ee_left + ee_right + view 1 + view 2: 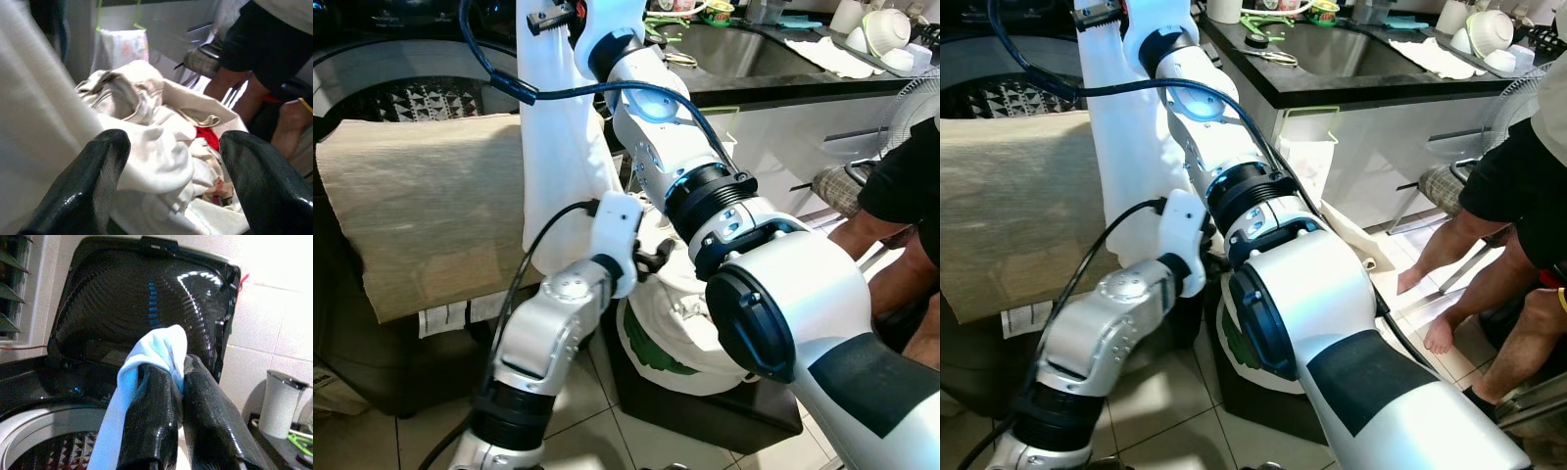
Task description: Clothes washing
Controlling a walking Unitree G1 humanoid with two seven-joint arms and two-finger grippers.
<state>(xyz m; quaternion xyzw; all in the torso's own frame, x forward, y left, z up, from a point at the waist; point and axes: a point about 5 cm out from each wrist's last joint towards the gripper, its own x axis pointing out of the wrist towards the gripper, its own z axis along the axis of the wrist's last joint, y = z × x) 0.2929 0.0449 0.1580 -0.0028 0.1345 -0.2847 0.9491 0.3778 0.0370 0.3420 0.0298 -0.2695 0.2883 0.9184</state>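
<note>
Pinching a white garment (156, 350) between closed fingers, right gripper (182, 377) is raised before the washing machine's open black lid (142, 298), the cloth hanging down beside the drum (421, 98). Left gripper (171, 161), fingers spread, empty, hovers over the laundry basket (656, 357) of pale clothes (142, 98); a person's legs (234, 93) stand just beyond.

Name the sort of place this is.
Likely a home kitchen doubling as laundry area: a top-loading washing machine with its lid up, a counter with a sink and dishes, and a basket of clothes on a black box on the tiled floor.
</note>
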